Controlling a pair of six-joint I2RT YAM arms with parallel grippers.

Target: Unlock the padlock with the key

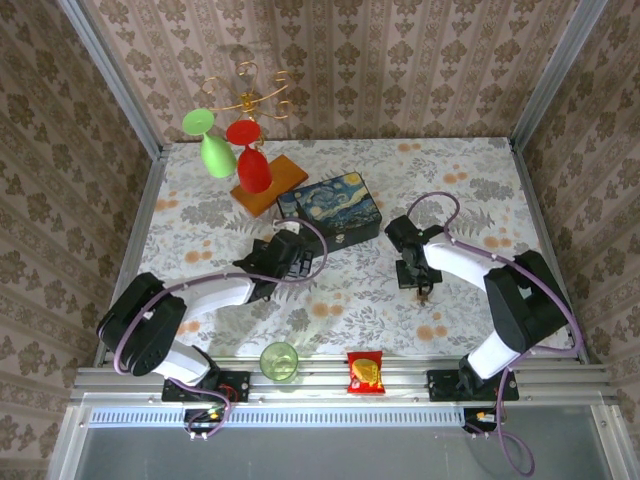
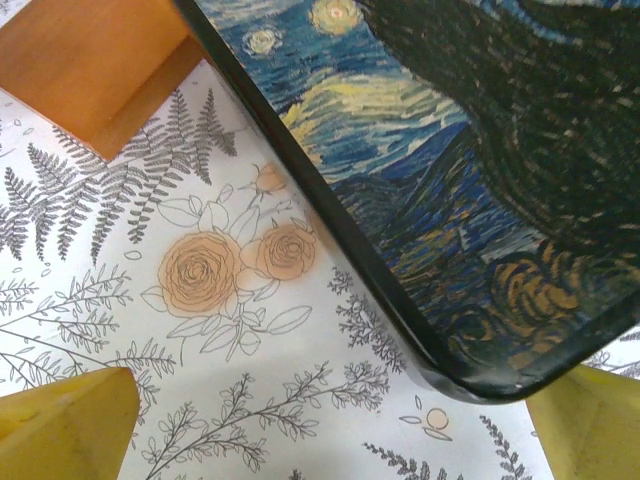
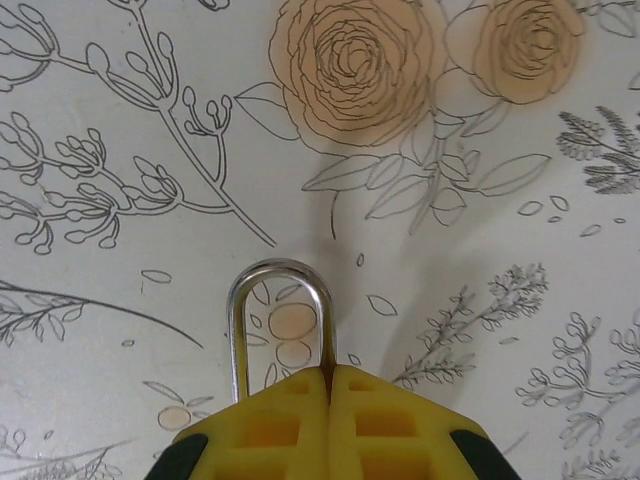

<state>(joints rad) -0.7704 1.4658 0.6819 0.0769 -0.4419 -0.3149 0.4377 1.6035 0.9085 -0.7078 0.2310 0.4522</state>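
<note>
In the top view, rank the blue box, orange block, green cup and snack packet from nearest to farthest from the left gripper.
1. Blue box: its near corner is right at the left gripper.
2. Orange block: far side, left of the box.
3. Green cup: near edge.
4. Snack packet: near edge, farther right.

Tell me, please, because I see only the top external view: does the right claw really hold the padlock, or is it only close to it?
Observer: It seems to hold it. In the right wrist view the right claw is shut, and the silver shackle of the padlock sticks out from behind its fingers. The lock body is hidden under them.
Operator: And is the left claw open?
Observer: Yes. In the left wrist view the left claw is open. Its yellow fingers stand wide apart, and a corner of the painted box is seen between them.
</note>
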